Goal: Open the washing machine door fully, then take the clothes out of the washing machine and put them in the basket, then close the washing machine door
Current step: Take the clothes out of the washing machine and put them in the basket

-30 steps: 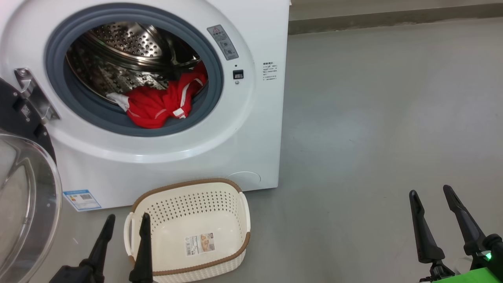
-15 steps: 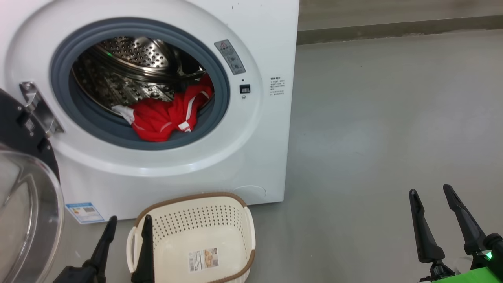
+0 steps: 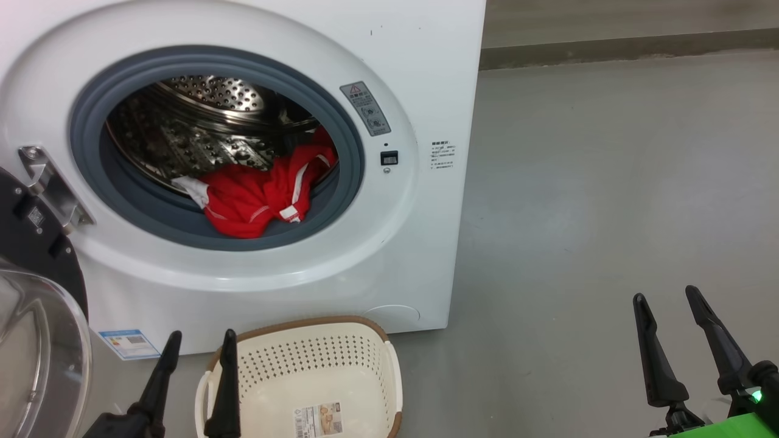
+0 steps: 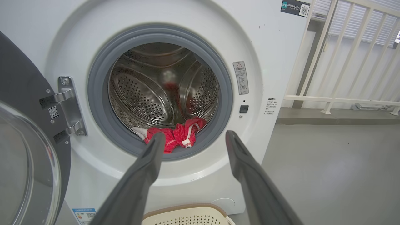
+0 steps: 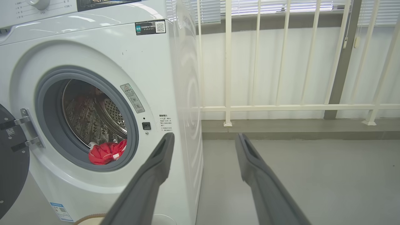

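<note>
Red clothes (image 3: 255, 198) lie low at the drum's front lip, partly tucked behind the grey gasket (image 3: 91, 176) of the washing machine (image 3: 395, 255). The door (image 3: 36, 340) hangs open at the left, cut off by the edge. The basket (image 3: 316, 365) is on the floor below, its near end cropped. Warning sticker (image 3: 368, 109), blue label (image 3: 128, 344), QR sticker (image 4: 295, 7): print too small to read. Left tool (image 3: 202, 334) and right tool (image 3: 665, 295) both spread wide, holding nothing.

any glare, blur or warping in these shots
Head view: faint pink tint top left on the washing machine, otherwise sharp. Left wrist view: fingers of the left gripper soft, railing posts splayed. Right wrist view: blinds blown out, wavy sheen on the machine's side.
</note>
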